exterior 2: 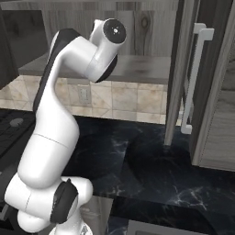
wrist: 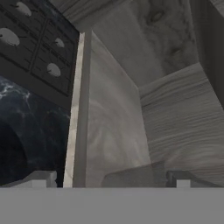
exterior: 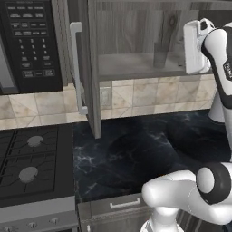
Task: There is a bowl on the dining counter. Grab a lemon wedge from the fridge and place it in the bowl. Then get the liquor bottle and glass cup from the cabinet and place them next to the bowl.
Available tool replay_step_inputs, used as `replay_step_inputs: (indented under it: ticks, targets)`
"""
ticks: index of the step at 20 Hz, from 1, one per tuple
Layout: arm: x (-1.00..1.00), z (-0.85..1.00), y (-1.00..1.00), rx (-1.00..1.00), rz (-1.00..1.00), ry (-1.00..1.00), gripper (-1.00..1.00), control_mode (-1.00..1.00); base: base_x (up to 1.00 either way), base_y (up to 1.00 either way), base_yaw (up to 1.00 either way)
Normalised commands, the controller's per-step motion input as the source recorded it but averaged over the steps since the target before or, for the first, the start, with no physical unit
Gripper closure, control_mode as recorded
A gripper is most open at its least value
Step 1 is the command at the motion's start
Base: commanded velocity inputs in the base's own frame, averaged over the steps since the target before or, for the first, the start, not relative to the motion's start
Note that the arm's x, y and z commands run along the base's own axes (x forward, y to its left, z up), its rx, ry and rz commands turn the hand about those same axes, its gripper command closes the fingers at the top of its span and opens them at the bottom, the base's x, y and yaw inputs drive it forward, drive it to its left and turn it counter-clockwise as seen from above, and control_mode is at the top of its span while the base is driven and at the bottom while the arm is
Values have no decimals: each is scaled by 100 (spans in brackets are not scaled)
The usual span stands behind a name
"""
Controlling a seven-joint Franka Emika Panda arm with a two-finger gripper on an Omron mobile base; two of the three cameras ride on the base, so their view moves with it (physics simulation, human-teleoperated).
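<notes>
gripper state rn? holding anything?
gripper: open, holding nothing, at the open cabinet shelf.

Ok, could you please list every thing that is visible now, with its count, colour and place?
glass cup: one, dark grey see-through, on the cabinet shelf
cabinet: one, grey wood grain, on the wall, door open
microwave: one, black, left of the cabinet
stove: one, black, left of the worktop
worktop: one, black marbled, below the cabinet
wall tiles: many, beige, behind the worktop
arm: one, white with dark joints, raised to the shelf
fingers: two, grey, spread wide, facing the shelf
</notes>
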Motion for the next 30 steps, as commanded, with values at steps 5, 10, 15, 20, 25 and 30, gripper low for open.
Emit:
replay_step_inputs:
  ticks: [5,10,15,20,25,30]
  targets:
    - [22,0,0,0,0,-6,-100,-100,0,0,0]
    - [17,0,0,0,0,0,-100,-100,0,0,0]
    - [2,0,0,0,0,0,-100,-100,0,0,0]
    - [2,0,0,0,0,0,-100,-100,0,0,0]
    - [10,0,0,0,0,0,-100,-100,0,0,0]
    - [21,0,0,0,0,0,-100,-100,0,0,0]
